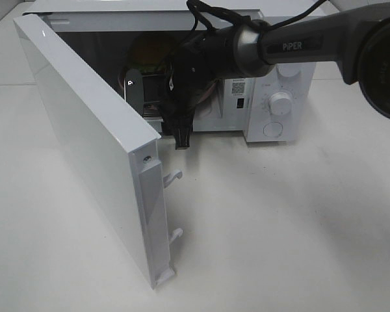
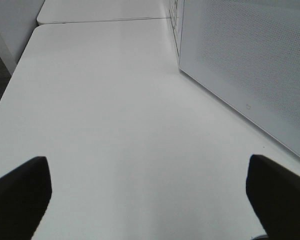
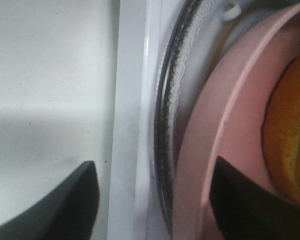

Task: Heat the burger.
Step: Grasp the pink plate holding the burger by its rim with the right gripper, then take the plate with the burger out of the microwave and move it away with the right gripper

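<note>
The microwave (image 1: 273,110) stands on the worktop (image 2: 115,125) with its door (image 1: 84,149) swung wide. The right arm (image 1: 299,42) reaches into the opening. If the door swings shut now, it will bang the arm.

The right tool (image 3: 155,200) is spread, and I see nothing pinched in it. The rim of the pink plate (image 3: 205,140) lies between its two fingers (image 3: 250,200). If the tool pulls out crooked, a finger may hook that rim. That would drag the plate off the glass tray (image 3: 172,100), and the food may slide.

The left tool (image 2: 150,200) is spread too, over the worktop, well apart from all this.

The burger (image 3: 290,145) sits on the plate inside the microwave, just beside the finger on the plate side. I cannot tell if they touch.
</note>
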Tool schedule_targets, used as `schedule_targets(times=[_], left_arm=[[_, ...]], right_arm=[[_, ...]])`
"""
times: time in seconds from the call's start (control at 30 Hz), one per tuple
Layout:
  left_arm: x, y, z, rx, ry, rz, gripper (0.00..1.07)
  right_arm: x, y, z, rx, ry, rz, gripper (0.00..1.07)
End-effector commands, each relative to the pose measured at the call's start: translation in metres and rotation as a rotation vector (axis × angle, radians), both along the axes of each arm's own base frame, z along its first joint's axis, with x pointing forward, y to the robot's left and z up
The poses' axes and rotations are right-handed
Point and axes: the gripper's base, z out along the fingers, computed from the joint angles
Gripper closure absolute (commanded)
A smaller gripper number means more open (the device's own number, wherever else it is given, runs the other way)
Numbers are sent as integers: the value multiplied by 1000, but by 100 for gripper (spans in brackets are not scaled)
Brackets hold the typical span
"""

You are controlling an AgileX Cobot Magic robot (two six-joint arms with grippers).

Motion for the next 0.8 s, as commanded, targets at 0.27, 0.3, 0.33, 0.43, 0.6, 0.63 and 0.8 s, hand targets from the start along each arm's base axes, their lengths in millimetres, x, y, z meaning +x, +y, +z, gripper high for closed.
schedule_targets(times=[0.27, 0.3, 0.33, 0.43, 0.6, 0.63, 0.8], left_arm=[[-2, 0, 1, 2, -29, 5, 9], [-2, 0, 1, 2, -29, 5, 9], [-2, 0, 1, 2, -29, 5, 9], [-2, 0, 1, 2, -29, 5, 9], [-2, 0, 1, 2, -29, 5, 9], [-2, 0, 1, 2, -29, 5, 9], [-2, 0, 1, 2, -29, 5, 9]], right_arm=[[0, 1, 2, 46, 28, -30, 103], [0, 2, 2, 50, 34, -32, 107], [0, 2, 1, 46, 35, -21, 107], [-1, 3, 1, 32, 29, 1, 107], [-7, 5, 1, -6, 54, 21, 107], [-7, 5, 1, -6, 54, 21, 107], [-14, 10, 4, -11, 93, 38, 107]])
